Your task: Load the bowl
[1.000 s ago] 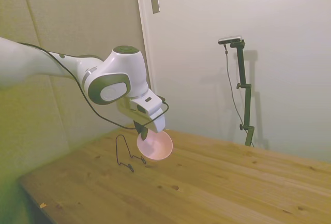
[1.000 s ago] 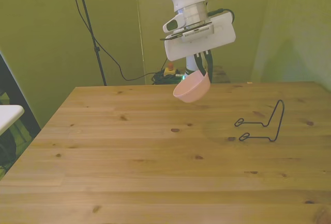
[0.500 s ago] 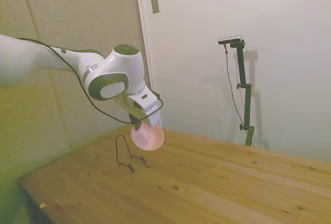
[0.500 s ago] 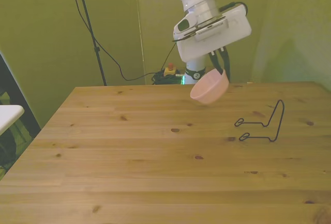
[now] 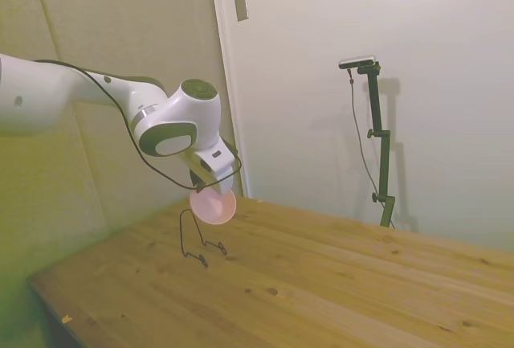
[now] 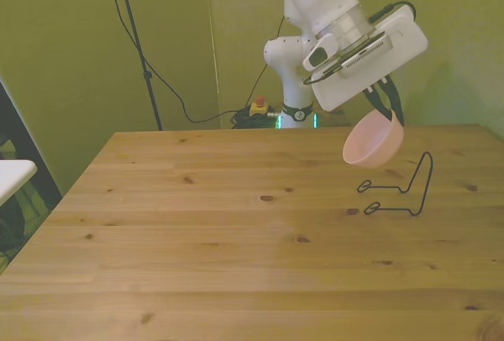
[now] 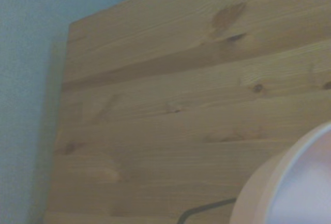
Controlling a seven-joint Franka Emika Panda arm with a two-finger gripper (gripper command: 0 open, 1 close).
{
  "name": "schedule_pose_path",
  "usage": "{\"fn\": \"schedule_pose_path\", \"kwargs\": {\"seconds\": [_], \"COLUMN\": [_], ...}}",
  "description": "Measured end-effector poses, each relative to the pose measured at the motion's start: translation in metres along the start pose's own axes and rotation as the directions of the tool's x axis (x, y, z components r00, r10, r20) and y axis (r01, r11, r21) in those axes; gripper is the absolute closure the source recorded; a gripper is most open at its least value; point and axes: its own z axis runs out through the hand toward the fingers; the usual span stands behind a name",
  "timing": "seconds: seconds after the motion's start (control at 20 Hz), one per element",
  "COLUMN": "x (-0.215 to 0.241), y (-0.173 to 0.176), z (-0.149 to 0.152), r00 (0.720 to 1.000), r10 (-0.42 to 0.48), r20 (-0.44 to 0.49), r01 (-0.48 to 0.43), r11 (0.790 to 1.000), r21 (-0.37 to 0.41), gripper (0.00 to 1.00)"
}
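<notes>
On the wooden table (image 6: 197,231) stands a wire rack (image 6: 402,190). The gripper (image 6: 387,111) pinches the rim of the bowl (image 6: 372,142), holding it tilted in the air just above the rack.

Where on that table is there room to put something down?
Nearly everywhere: the wooden table is bare from the front view's left edge to the wire rack. Only that right end is crowded, where the gripper holds the pink bowl above the rack.
</notes>
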Motion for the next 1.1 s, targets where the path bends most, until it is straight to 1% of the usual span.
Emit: {"fn": "schedule_pose_path", "kwargs": {"seconds": [0.25,0.4,0.6,0.75,0.85,1.1], "x": [0.001,0.000,0.004,0.004,0.001,-0.001], "y": [0.019,0.031,0.039,0.044,0.054,0.065], "z": [0.021,0.036,0.051,0.064,0.071,0.078], "r00": [0.997,0.994,0.990,0.984,0.982,0.981], "r10": [-0.009,-0.031,-0.066,-0.089,-0.094,-0.091], "r20": [0.071,0.107,0.128,0.153,0.163,0.171], "r01": [0.002,0.014,0.036,0.049,0.049,0.039], "r11": [0.995,0.987,0.974,0.966,0.964,0.957], "r21": [0.099,0.159,0.223,0.252,0.260,0.287], "gripper": [1.00,1.00,1.00,1.00,1.00,1.00]}}
